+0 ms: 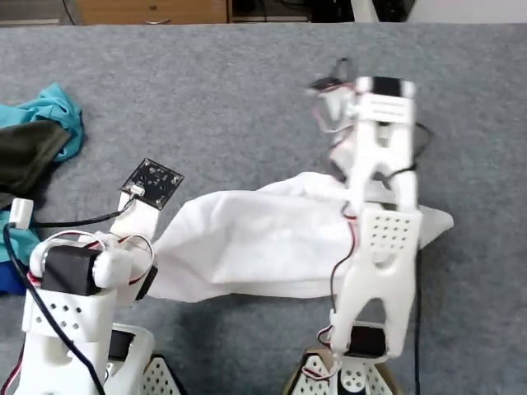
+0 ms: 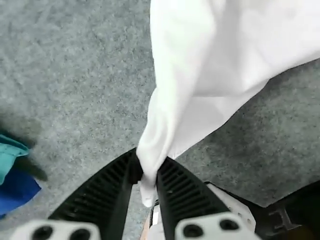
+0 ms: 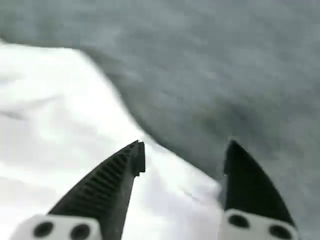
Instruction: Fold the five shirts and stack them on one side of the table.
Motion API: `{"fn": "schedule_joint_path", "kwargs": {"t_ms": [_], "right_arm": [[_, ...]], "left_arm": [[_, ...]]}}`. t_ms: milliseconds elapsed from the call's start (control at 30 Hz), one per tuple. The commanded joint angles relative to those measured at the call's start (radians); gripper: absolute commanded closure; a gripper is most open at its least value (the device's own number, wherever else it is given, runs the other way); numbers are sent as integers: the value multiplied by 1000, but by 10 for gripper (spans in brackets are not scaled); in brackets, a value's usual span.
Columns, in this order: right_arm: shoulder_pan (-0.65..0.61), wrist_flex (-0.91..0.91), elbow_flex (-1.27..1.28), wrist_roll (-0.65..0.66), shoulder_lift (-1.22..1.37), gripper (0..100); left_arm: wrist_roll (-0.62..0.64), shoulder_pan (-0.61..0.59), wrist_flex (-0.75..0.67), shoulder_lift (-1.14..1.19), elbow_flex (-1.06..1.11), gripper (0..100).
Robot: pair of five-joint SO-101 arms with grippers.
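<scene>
A white shirt lies crumpled across the middle of the grey table. My left gripper is shut on a bunched edge of the white shirt, at the cloth's left end near the table's front in the high view. Just above the far right edge of the white shirt is my right gripper, open, with one finger over cloth and the other over bare table. The right arm stretches over the shirt's right part and hides it.
At the table's left edge sits a pile of other shirts: a teal one, a dark one and a blue one. Bare grey table spreads behind the white shirt. Wooden furniture stands beyond the far edge.
</scene>
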Motion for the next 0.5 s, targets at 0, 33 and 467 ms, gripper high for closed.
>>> {"fn": "schedule_joint_path", "kwargs": {"t_ms": [0,33,467], "right_arm": [[-117,-54,93,48,-67,708],[-137,-91,122,48,-62,709],[-122,-219,53,43,33,984]], "left_arm": [[28,17,8,-8,-9,982],[28,17,8,-8,-9,982],[26,12,8,-8,-11,982]]}}
